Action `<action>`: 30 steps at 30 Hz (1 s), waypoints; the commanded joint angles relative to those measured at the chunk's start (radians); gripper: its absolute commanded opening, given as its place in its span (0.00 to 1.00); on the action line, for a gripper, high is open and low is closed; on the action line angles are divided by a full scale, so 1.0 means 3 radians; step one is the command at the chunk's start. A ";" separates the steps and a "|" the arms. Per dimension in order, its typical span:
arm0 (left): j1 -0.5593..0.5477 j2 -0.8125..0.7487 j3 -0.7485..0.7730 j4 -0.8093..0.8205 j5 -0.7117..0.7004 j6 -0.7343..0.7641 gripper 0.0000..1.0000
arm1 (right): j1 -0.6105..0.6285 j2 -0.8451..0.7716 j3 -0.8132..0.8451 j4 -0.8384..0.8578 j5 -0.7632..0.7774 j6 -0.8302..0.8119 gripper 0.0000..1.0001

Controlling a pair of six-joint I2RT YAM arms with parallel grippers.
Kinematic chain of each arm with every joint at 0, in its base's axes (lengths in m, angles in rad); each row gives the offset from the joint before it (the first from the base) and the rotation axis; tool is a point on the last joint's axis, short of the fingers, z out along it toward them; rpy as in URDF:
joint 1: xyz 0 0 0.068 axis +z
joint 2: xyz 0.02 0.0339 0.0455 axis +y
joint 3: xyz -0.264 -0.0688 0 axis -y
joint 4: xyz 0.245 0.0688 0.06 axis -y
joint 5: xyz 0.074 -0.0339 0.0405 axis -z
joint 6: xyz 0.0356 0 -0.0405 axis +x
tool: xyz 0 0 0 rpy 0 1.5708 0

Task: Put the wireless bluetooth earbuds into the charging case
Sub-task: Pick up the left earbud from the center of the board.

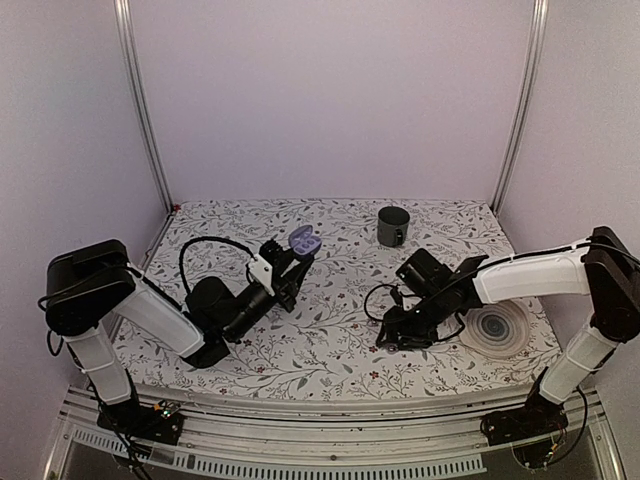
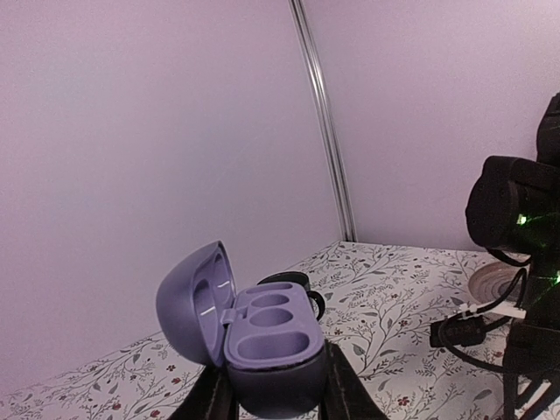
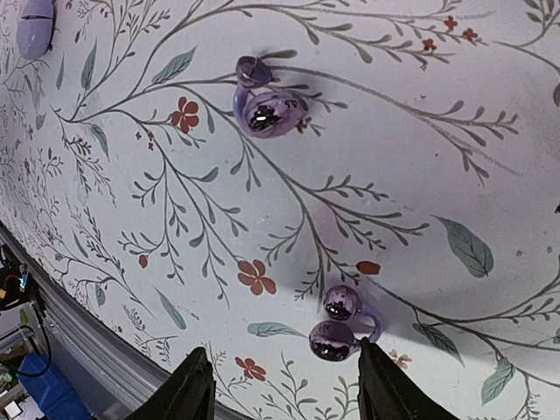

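Charging case [image 2: 271, 346], lid open, clamped in left claw [image 2: 276, 389], raised off bench [image 1: 330, 350] left of mug [image 1: 393, 226]. Right claw [image 3: 282, 372] spread, gripping nothing, over earbuds [image 3: 341, 325] lying on bench nearer than mug.

left claw [image 2: 276, 395] clamped, raised | right claw [image 3: 284, 385] spread, low, pointing down

dark mug [image 1: 393, 226] at back, swirled round disc [image 1: 500, 330] right, floral tablecloth [image 1: 330, 350]
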State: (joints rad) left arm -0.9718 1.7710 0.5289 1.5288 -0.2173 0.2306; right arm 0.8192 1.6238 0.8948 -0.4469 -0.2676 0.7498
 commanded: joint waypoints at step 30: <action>0.0029 -0.0071 0.0021 0.0933 0.0048 -0.0040 0.00 | -0.0005 -0.0194 -0.0414 0.0261 0.0349 -0.0021 0.27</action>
State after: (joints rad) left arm -0.9718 1.7615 0.5289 1.5288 -0.2134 0.2256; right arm 0.8234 1.5593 0.7746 -0.3676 -0.1444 0.6605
